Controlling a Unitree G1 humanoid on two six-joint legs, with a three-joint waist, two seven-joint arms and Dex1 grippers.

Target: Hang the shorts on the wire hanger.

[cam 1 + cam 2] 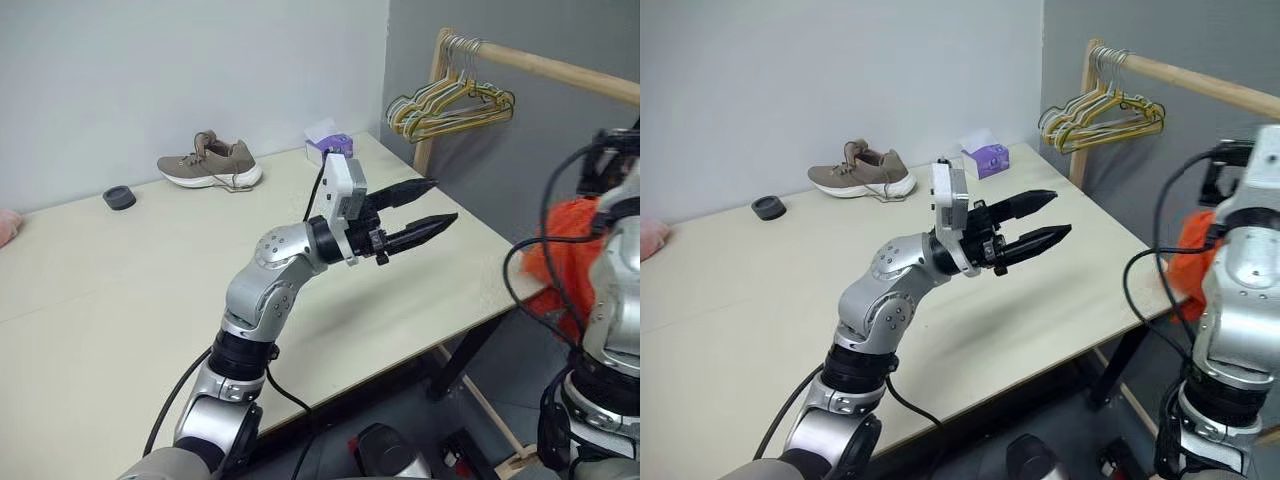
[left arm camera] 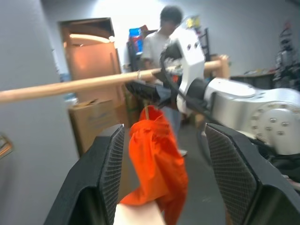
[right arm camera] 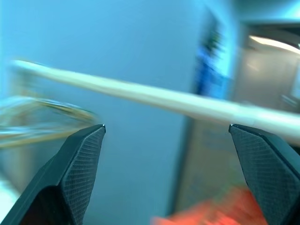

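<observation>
The bright orange shorts [image 2: 157, 154] hang below the wooden rod [image 2: 70, 85], and a thin wire of the wire hanger [image 2: 146, 111] rises from their top to the rod. The cloth hides the rest of the hanger. From the head the shorts [image 1: 568, 250] show past the table's right edge, partly behind my right arm. My right gripper [image 3: 166, 126] is open with nothing between its fingers, facing the rod with the shorts [image 3: 211, 213] below it. My left gripper [image 1: 420, 215] hangs open and empty over the table's right part, pointing towards the shorts.
A bunch of yellow and pale hangers [image 1: 450, 105] hangs at the rod's [image 1: 560, 68] far end. A grey-brown shoe [image 1: 210, 162], a purple tissue box [image 1: 330, 145] and a small black disc [image 1: 119, 198] lie along the back of the table [image 1: 100, 300]. A person [image 2: 164, 37] stands beyond the rod.
</observation>
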